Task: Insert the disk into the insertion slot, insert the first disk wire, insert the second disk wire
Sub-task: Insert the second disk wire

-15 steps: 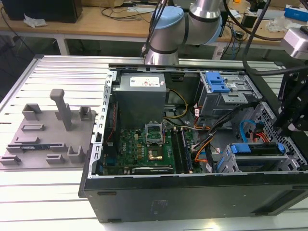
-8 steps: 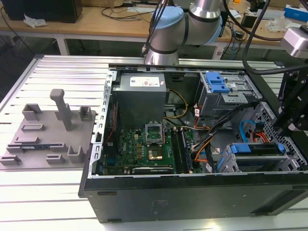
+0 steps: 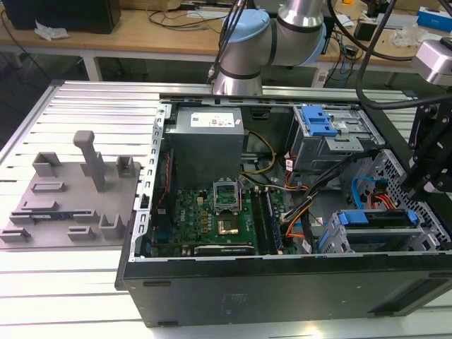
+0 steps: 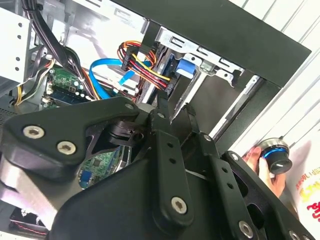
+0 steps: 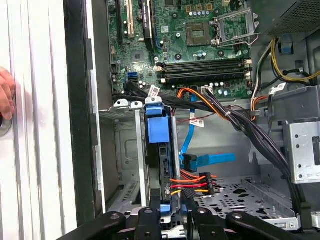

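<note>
A cluttered wooden bench (image 3: 141,39) runs along the back of the room, and in front of it lies a ribbed aluminium surface (image 3: 85,296). Toward its left edge sits a grey fixture plate (image 3: 70,201) with upright holders, presumably parking places for parts.

From the middle to the right edge an open computer case (image 3: 282,289) lies on its side, its inside facing up so the arm can reach in from above. At the case's far edge is the power supply (image 3: 208,138), nearer is the motherboard (image 3: 212,219), and next comes the taller bay with the blue lever (image 3: 318,121).

In the case's near right corner the disk (image 3: 376,217) stands on edge inside the insertion slot (image 3: 330,240), so that step looks done. In the first wrist view a plug with red, yellow and black wires (image 5: 192,182) meets the disk's end. A blue data cable (image 5: 207,160) ends just beside it. Whether either is fully home I cannot tell.

The pincer (image 5: 174,222) hangs over that end of the disk, close to the plugs, likely to work them; its fingers are part open. Outside the case wall a person's hand (image 4: 255,161) rests at a blue-ringed knob (image 4: 277,155).
</note>
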